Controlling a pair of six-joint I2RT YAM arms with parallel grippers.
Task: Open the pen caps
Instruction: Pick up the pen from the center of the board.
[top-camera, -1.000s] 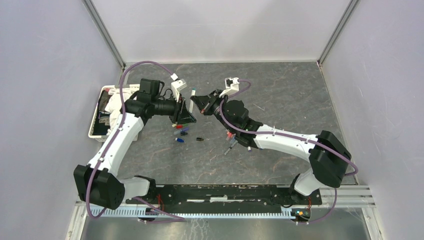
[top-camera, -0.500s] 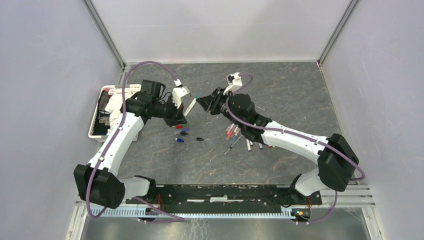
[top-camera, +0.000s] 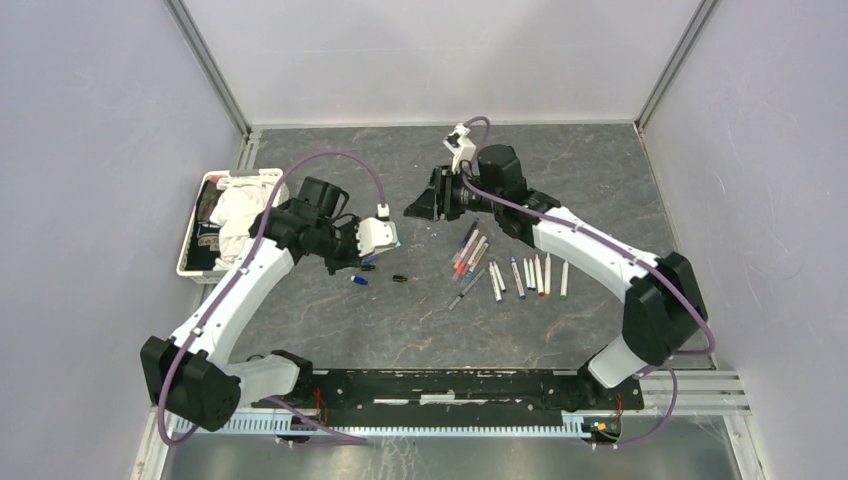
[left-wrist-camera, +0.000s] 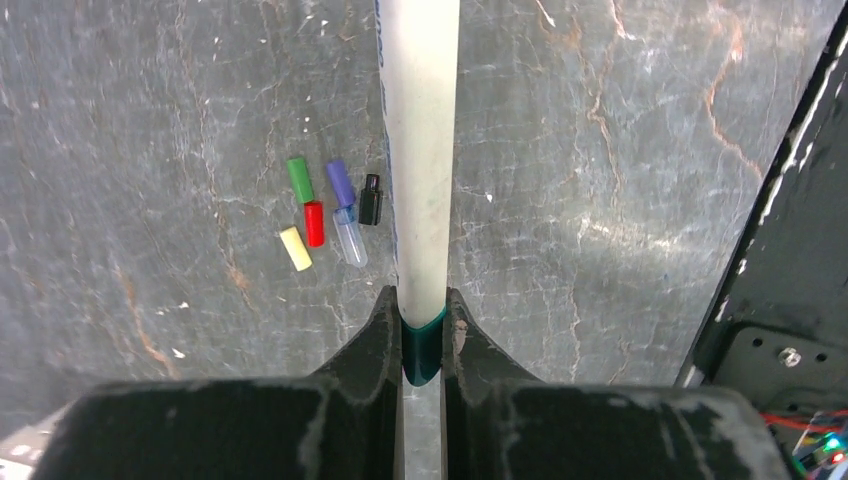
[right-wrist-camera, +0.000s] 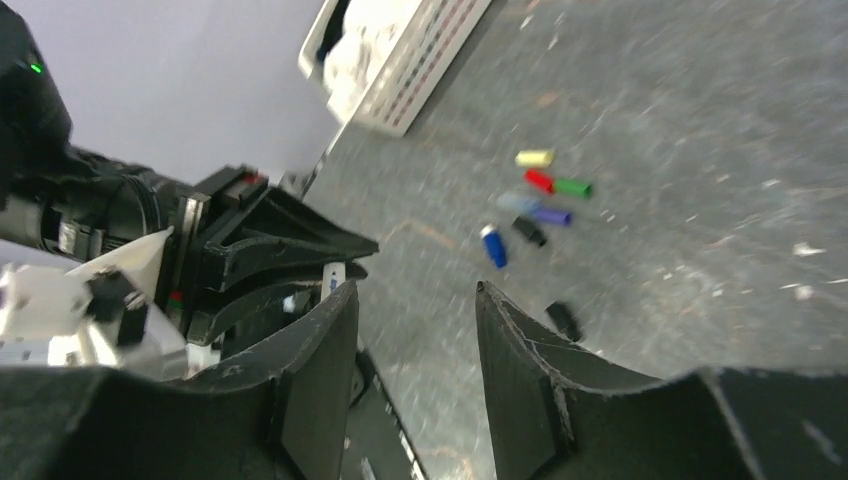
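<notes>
My left gripper is shut on the teal end of a white pen, whose barrel points away over the table. Left of the barrel lie loose pen caps: green, purple, black, red, yellow and a clear one. My right gripper stands open and empty, a little right of the left gripper, facing it. In its view a blue cap and another black cap also lie on the table. Several pens lie in a loose row right of centre.
A white basket holding cloth and small items stands at the left edge of the dark stone-patterned table. Grey walls close in the left, right and back sides. Both arm bases are mounted on the black rail at the near edge.
The right gripper has opened and moved a little to the right and lower. The left gripper has closed on the pen and swung it lower and nearer. The right arm now uncovers the pens.
</notes>
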